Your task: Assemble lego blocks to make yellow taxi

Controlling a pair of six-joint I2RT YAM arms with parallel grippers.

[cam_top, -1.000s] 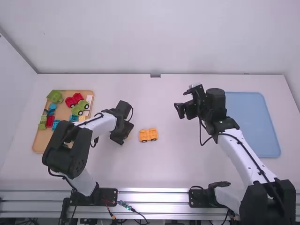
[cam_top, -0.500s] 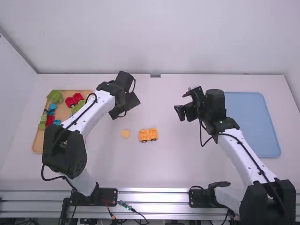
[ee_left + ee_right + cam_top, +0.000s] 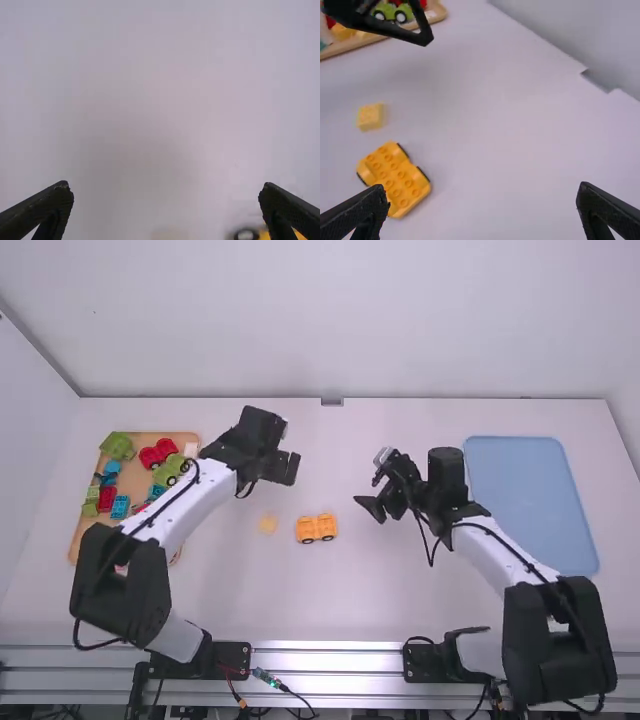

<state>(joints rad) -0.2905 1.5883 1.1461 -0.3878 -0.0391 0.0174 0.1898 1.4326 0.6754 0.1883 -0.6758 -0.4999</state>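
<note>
Nearer the yellow wheeled base (image 3: 316, 527), right jaws (image 3: 375, 506)

The high view looks forward and down from above and behind the left arm (image 3: 190, 505) and right arm (image 3: 510, 560), far enough off to take in the white table (image 3: 330, 600) and the wall (image 3: 330, 320) beyond. The left wrist view looks down at the tabletop from nearer, catching part of the orange wheeled base (image 3: 316, 528). The right wrist view looks slantwise across the table towards the wooden tray (image 3: 88, 527). It shares that base, the small yellow block (image 3: 268, 524) and the wall's foot with the high view
</note>
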